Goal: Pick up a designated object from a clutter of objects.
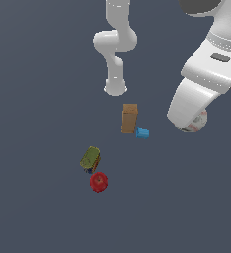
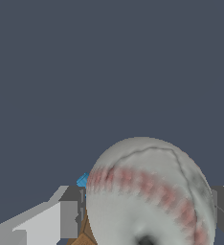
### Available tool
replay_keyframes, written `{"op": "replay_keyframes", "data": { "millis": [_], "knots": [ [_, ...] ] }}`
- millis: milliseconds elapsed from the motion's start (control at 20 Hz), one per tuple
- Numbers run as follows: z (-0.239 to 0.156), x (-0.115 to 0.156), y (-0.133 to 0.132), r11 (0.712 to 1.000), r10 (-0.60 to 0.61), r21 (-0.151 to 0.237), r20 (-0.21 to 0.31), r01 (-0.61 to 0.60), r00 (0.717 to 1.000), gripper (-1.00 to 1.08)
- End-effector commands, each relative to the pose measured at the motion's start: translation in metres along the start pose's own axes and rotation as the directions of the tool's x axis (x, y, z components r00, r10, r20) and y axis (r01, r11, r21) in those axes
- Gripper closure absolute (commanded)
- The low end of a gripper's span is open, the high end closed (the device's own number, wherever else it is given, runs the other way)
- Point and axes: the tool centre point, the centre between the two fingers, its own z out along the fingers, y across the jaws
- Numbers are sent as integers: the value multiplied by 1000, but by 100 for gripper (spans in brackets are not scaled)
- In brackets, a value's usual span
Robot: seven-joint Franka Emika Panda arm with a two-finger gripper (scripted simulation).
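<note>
Looking first at the exterior view, the ball (image 1: 198,121) shows only as a pale sliver with a faint reddish mark, tucked under the big white arm link at the exterior view's right. The gripper itself is hidden behind that link here, so from this view alone I cannot tell how its fingers stand. The rest of the clutter lies well apart from the ball, toward the exterior view's left: the brown box (image 1: 129,118) upright with the blue block (image 1: 142,133) just beside its foot, and further off the green can (image 1: 90,159) tilted, with the red fruit (image 1: 98,182) near it. The floor (image 1: 38,99) is a plain dark grey surface with nothing else near the ball.

In the wrist view, the ball (image 2: 150,194) fills the lower part of the picture, its red seam running across it, and it sits directly between the two dark finger pads (image 2: 72,217) of the gripper (image 2: 150,215) — one pad at each side, pressed against it or very nearly so. I judge the fingers clamped on the ball. Being round, it has no long axis to mind. Behind it peek the box (image 2: 85,234) and block (image 2: 82,181) — clear of the fingers. Whether the ball rests on the floor or hangs above it, neither view settles; straight up looks unobstructed.
</note>
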Motion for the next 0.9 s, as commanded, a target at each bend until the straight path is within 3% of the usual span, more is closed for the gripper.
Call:
{"op": "replay_keyframes", "data": {
  "millis": [0,850],
  "knots": [
    [-12,11,-6,1000,1,0,-2,-1,1000,108],
    [-54,55,-31,1000,0,0,-2,0,1000,108]
  ]
}}
